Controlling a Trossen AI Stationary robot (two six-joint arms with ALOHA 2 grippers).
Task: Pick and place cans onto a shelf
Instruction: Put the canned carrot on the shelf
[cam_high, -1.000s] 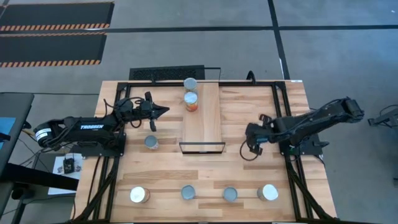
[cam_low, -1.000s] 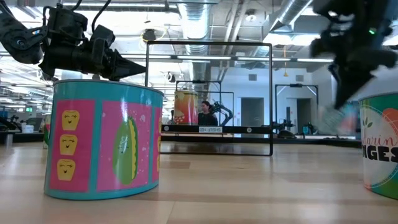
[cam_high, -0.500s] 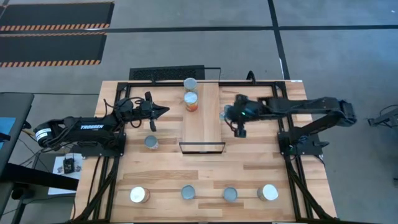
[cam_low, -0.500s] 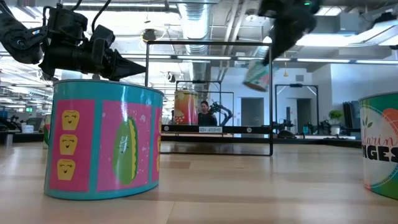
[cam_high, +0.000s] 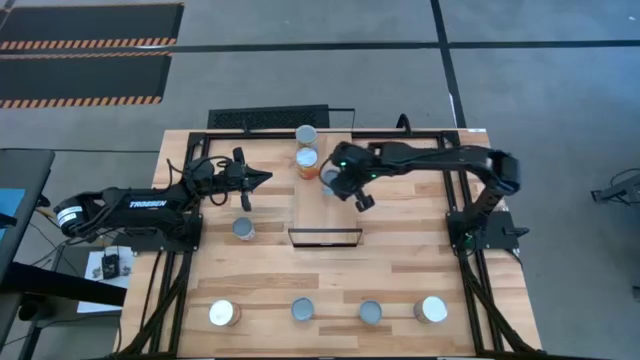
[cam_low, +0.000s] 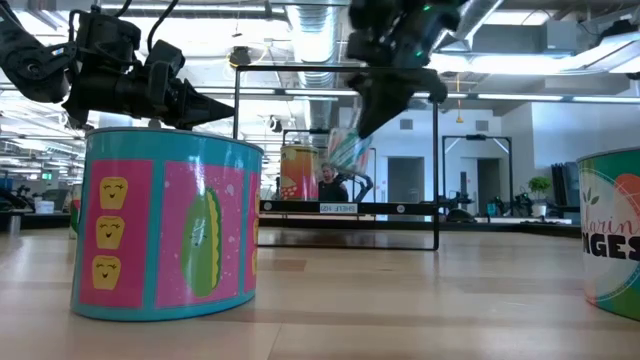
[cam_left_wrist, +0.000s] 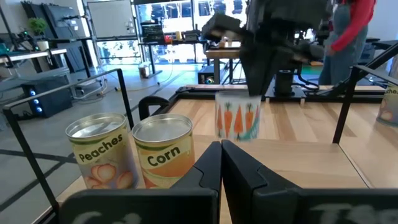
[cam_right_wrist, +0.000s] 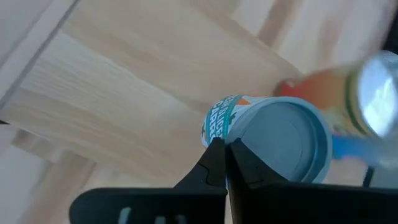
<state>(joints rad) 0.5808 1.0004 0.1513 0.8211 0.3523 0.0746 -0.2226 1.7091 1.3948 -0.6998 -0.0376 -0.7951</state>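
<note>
High view, shelf: the long pale-plank shelf with a black metal frame (cam_high: 340, 215) stood across the middle of the butcher-block table (cam_high: 420, 270).
Already placed: two cans sat at the shelf's far left corner, a grey-topped tin labelled Peaches (cam_high: 306, 134) and an orange-labelled tin marked Corn (cam_high: 307, 160), just beside each other; the left wrist view showed them upright side by side (cam_left_wrist: 102, 152) (cam_left_wrist: 165, 149).
In hand: a small white tin with a carrot print and teal band (cam_high: 328, 180) hung over the shelf, near the Corn tin; in the left wrist view (cam_left_wrist: 237, 118) it appeared just above the planks, not yet set down.
Right hand: the right hand (cam_high: 338, 184) reached over the shelf, its fingers pinched tight on the carrot tin's rim, as the right wrist view showed (cam_right_wrist: 221, 152) with the grey lid beside them (cam_right_wrist: 280, 134).
Left hand: the left hand (cam_high: 264, 179) hovered over the table left of the shelf, clenched on nothing, its dark fingers pressed together (cam_left_wrist: 208, 165).
Left on the table: one grey-topped tin (cam_high: 243, 229) left of the shelf, and four more along the near edge: a white-topped one (cam_high: 224, 314), two grey-topped (cam_high: 303, 310) (cam_high: 370, 312), and another white-topped (cam_high: 431, 309).
Progress: by my reckoning two of eight were done, a third was about to land, and five waited, so well under half.
</note>
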